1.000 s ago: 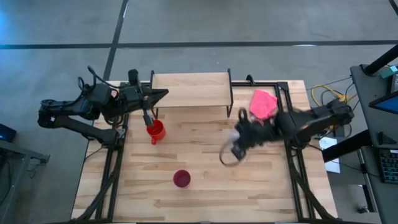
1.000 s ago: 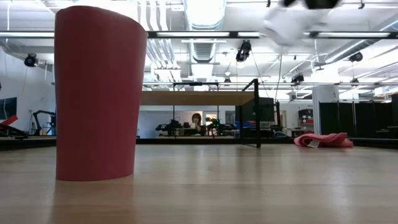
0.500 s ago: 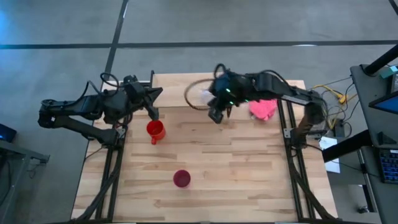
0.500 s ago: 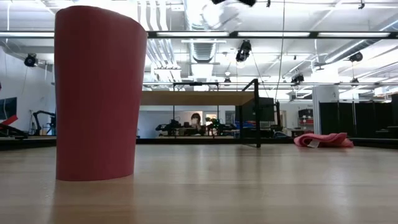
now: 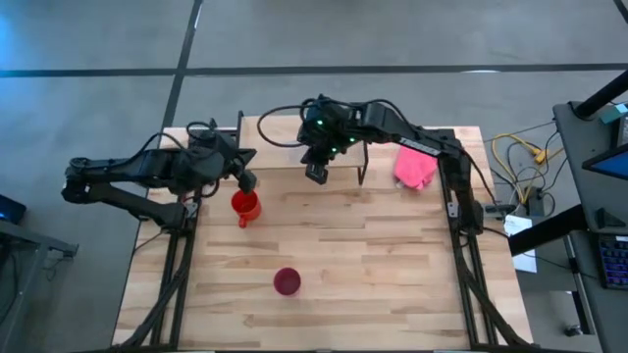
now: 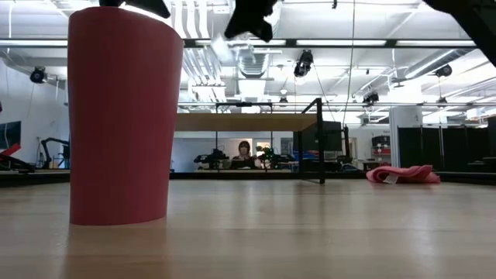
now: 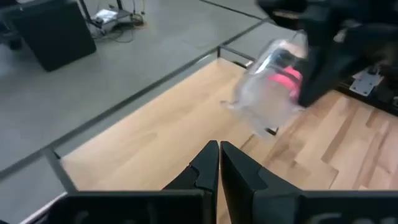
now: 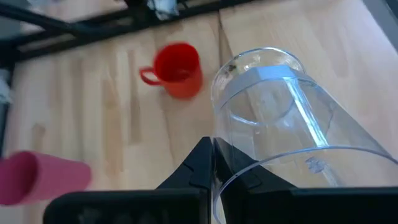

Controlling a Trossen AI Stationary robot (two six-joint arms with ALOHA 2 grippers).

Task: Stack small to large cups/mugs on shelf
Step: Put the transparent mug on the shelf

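Note:
The clear glass cup (image 8: 283, 121) is in my right gripper (image 8: 211, 167), above the front edge of the shelf (image 5: 294, 142); it also shows in the left wrist view (image 7: 267, 87). The shelf's light wooden top stands on black legs at the table's far side. The red-orange mug (image 5: 245, 206) stands upright on the table before the shelf's left end, handle (image 8: 148, 76) to one side. My left gripper (image 7: 219, 163), shut and empty, hovers above the mug (image 5: 245, 176). The magenta tumbler (image 5: 287, 281) stands upright near the table's middle and fills the low view's left (image 6: 120, 116). My right gripper holds the clear glass cup by the rim nearest the wrist (image 8: 233, 171), pinched between the two fingers. Whether one finger is inside the cup, the view does not settle. The cup is lifted clear and tilted, its far end (image 8: 258, 62) pointing away from the fingers.
A pink cloth (image 5: 415, 165) lies at the table's far right, beside the shelf's right legs (image 5: 363, 162). Cables trail off the right side (image 5: 515, 152). Bare wooden tabletop (image 5: 392, 265) spreads across the near and right parts. A person (image 6: 245, 150) sits far off in the room.
My right arm has swung fast from the table's right middle up and toward the far edge, then leftward, carrying the glass cup to above the shelf's front edge. The mug and the tumbler have stayed put.

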